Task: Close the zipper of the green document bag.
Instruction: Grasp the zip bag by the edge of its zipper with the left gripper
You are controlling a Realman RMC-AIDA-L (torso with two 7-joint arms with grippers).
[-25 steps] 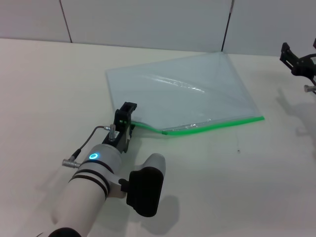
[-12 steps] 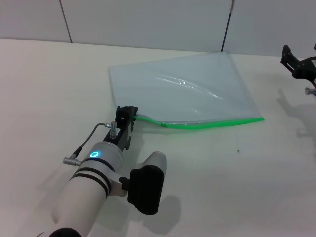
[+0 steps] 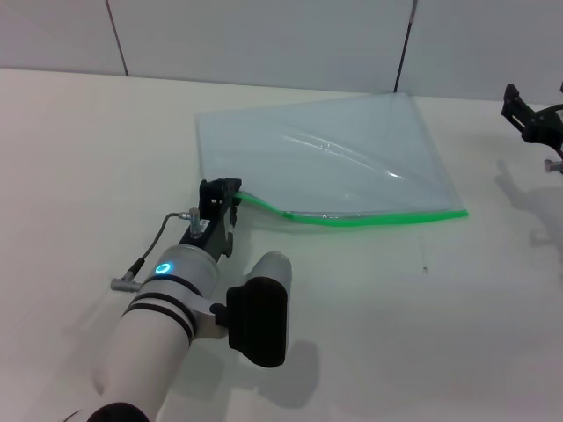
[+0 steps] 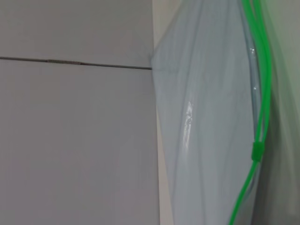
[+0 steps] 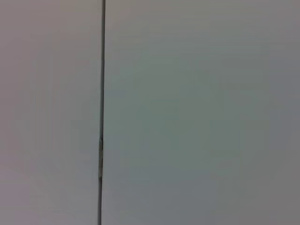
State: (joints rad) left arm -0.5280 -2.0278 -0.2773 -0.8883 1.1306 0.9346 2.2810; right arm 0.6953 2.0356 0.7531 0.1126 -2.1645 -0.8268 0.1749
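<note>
Head camera sits high, we look forward and down over table (image 3: 79, 141) toward back wall (image 3: 264, 40). Left arm near bottom edge, right gripper (image 3: 535, 121) at far right edge. Left wrist camera is very close to green document bag (image 4: 206, 117), it faces along zipper (image 4: 260, 108) toward wall. Both views share bag and wall seam. Right wrist camera faces only wall panel (image 5: 197, 112), we see one seam.
</note>
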